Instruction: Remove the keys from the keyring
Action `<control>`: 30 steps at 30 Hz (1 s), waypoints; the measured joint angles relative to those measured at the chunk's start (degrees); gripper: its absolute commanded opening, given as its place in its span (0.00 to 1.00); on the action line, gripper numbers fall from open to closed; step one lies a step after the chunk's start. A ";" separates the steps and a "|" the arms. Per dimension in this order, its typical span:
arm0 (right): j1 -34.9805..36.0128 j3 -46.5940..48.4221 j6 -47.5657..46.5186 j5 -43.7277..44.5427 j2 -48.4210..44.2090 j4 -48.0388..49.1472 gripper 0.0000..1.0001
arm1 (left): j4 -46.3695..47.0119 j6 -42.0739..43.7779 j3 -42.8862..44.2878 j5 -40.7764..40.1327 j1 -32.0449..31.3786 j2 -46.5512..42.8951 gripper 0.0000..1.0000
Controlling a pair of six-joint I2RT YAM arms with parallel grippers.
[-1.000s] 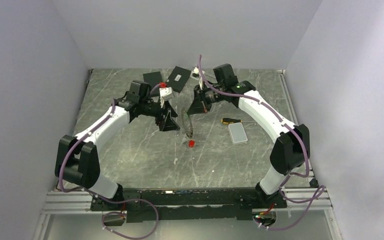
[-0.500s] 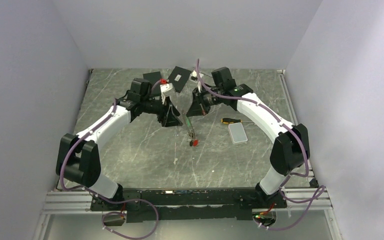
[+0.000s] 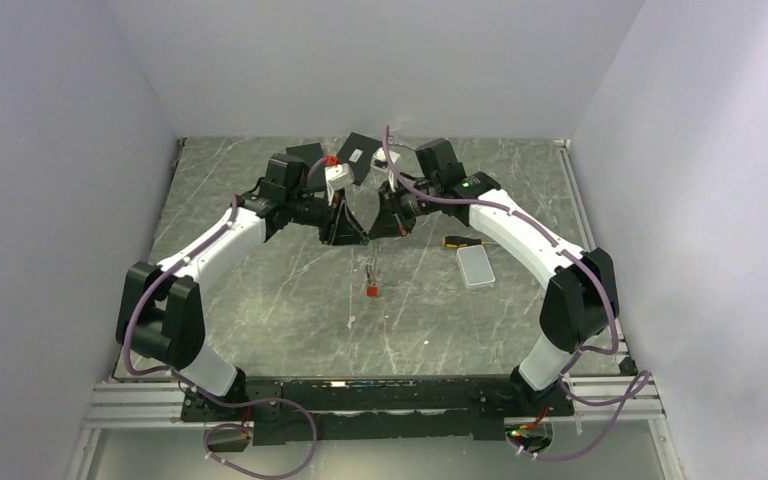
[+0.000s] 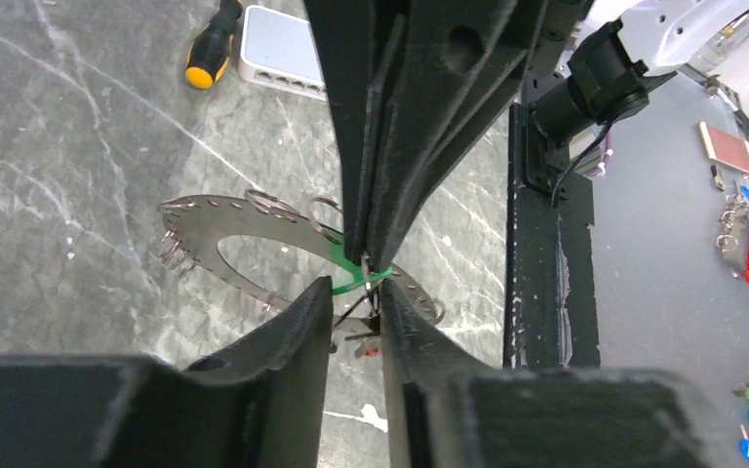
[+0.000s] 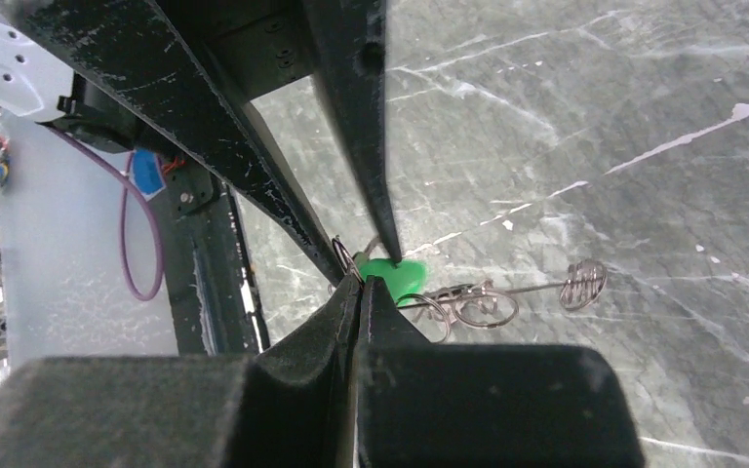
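Note:
The keyring [image 4: 216, 220], a flat grey ring, hangs above the table between both arms. My right gripper [image 5: 359, 283] is shut on its rim, and in the left wrist view its black fingers [image 4: 419, 117] come down from the top. Small wire loops [image 5: 478, 307] sit along the ring. The keys dangle below it, and a red key [image 3: 371, 291] hangs lowest. A green key [image 4: 351, 279] spans the narrow gap of my left gripper [image 4: 356, 291] and touches both pads. In the top view my left gripper [image 3: 348, 230] and right gripper [image 3: 388, 225] nearly meet.
A yellow-and-black screwdriver [image 3: 457, 241] and a white box [image 3: 476, 265] lie right of the hanging keys. Two flat black boxes [image 3: 360, 152] sit at the back behind the grippers. Grey walls stand on three sides of the table.
Both grippers have moved towards each other, the left a little back and the right a little to the front, carrying the keyring along. The left jaws have narrowed from wide open to a small gap around the green key.

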 measured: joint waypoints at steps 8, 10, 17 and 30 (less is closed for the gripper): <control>-0.11 -0.79 -1.01 0.61 -0.55 0.74 0.12 | -4.87 2.56 2.19 -0.37 -0.24 0.20 0.00; -0.11 -1.09 -1.51 0.28 -0.85 0.79 0.29 | -6.60 3.87 2.95 -0.59 -0.37 0.20 0.00; -3.26 -3.91 -3.26 -2.01 -3.15 1.33 0.76 | -13.03 9.49 5.33 -2.95 -0.37 0.46 0.00; -7.32 -24.59 -1.46 -3.78 -11.10 18.29 0.77 | -14.84 8.22 5.95 -1.60 -0.37 1.27 0.00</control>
